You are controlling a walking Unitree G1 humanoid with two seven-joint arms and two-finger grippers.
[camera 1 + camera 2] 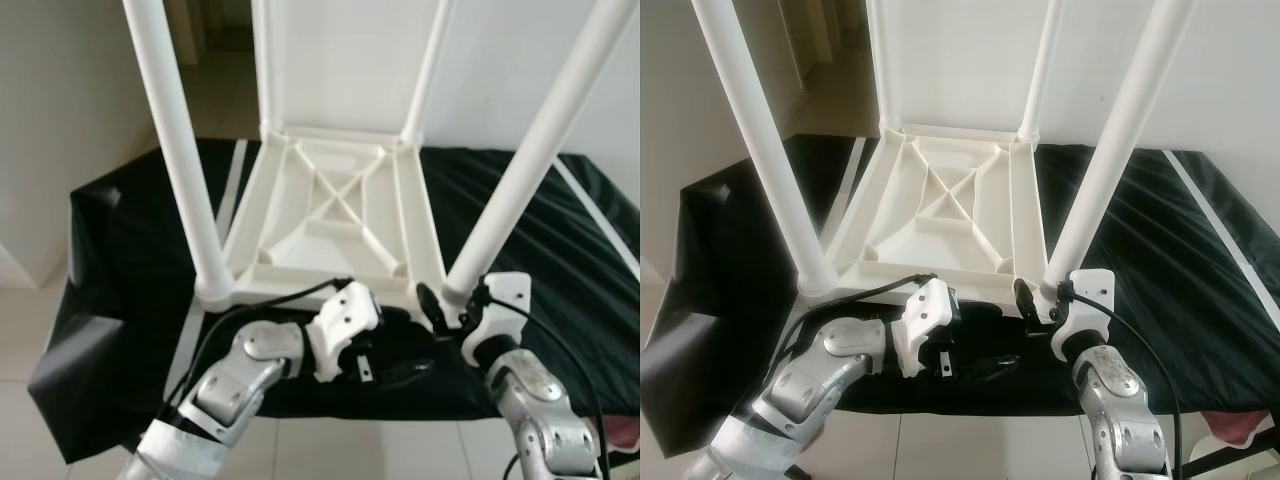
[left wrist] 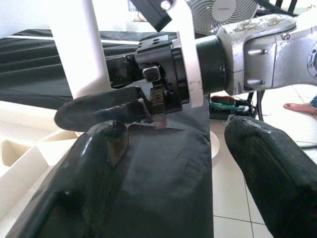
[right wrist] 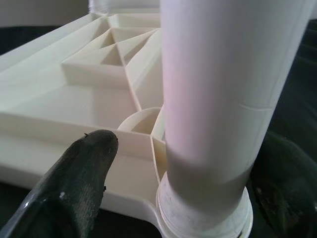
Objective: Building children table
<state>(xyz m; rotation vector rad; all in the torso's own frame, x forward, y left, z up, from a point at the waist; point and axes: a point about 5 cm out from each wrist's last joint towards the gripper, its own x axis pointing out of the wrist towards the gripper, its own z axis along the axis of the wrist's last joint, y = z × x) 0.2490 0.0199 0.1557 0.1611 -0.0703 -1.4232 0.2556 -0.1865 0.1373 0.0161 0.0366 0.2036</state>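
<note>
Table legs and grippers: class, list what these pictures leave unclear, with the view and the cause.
1. Tops of the four legs: cut by the upper edge of both eye views.
2. Whether the near right leg is fully seated: its socket is partly hidden in the right wrist view.
3. Right gripper grip: its far finger is behind the leg.
4. Left gripper: nothing between its fingers.

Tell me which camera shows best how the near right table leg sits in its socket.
The right wrist view: the leg fills it, base seated in the corner socket. Both eye views show it smaller, with its top cut off; the left wrist view catches a stretch of it.
</note>
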